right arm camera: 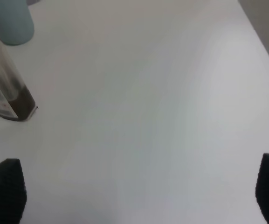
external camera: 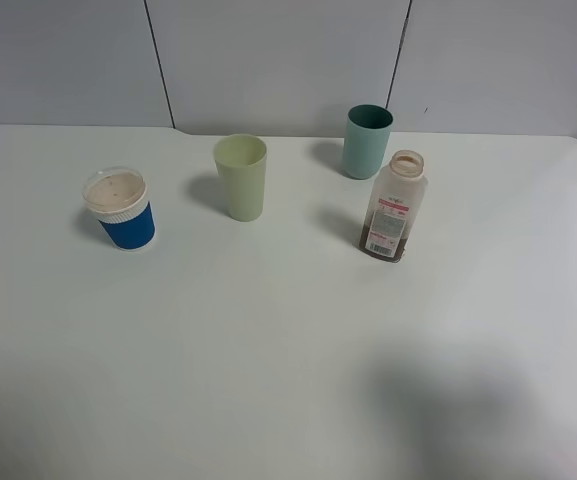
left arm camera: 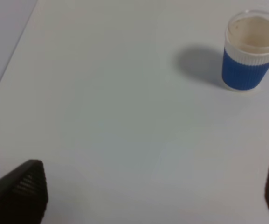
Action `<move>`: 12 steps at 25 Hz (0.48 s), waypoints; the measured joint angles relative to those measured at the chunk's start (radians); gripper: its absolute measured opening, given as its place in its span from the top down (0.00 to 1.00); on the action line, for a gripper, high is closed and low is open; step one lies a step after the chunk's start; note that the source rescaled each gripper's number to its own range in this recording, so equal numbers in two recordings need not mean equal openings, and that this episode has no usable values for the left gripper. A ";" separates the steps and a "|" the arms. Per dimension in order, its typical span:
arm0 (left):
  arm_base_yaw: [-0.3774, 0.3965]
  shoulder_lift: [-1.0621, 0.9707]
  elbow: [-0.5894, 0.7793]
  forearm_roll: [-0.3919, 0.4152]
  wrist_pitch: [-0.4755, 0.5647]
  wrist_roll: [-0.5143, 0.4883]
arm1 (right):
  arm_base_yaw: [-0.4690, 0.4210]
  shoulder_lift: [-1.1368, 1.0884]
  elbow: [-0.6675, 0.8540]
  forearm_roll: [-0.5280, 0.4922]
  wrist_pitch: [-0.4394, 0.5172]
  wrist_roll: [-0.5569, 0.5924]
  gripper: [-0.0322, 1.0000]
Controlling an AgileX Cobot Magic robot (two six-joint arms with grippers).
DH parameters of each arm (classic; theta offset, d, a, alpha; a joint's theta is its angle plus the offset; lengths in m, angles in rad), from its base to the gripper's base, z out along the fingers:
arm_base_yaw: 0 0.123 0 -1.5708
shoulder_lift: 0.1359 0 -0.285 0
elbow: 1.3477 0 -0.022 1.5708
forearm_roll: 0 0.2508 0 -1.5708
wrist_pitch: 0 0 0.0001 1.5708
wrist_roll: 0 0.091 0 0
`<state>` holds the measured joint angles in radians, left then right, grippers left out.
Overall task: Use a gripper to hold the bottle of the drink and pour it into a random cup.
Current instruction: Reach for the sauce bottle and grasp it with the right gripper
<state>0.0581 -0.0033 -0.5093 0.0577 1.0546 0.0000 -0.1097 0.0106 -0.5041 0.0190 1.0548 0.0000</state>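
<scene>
The bottle [external camera: 394,208] stands upright and uncapped on the white table [external camera: 268,350], right of centre, with the dark brown drink [external camera: 383,245] at its bottom. The right wrist view shows its lower part [right arm camera: 3,88] and the drink [right arm camera: 20,102]. Three cups stand near it: a teal cup [external camera: 367,141] just behind it, a pale green cup [external camera: 241,177] to its left, and a blue cup [external camera: 121,210] with a white rim at far left. My left gripper [left arm camera: 148,191] is open and empty, short of the blue cup [left arm camera: 251,51]. My right gripper [right arm camera: 136,189] is open and empty, apart from the bottle. Neither gripper shows in the exterior view.
A grey panelled wall [external camera: 268,60] runs behind the table's far edge. The teal cup [right arm camera: 10,21] stands close behind the bottle in the right wrist view. A soft shadow [external camera: 448,410] lies on the table at front right.
</scene>
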 joint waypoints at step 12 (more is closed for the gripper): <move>0.000 0.000 0.000 0.000 0.000 0.000 | 0.000 0.271 -0.009 -0.001 -0.010 0.033 0.00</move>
<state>0.0581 -0.0033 -0.5093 0.0577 1.0546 0.0000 -0.1097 0.2817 -0.5131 0.0180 1.0443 0.0334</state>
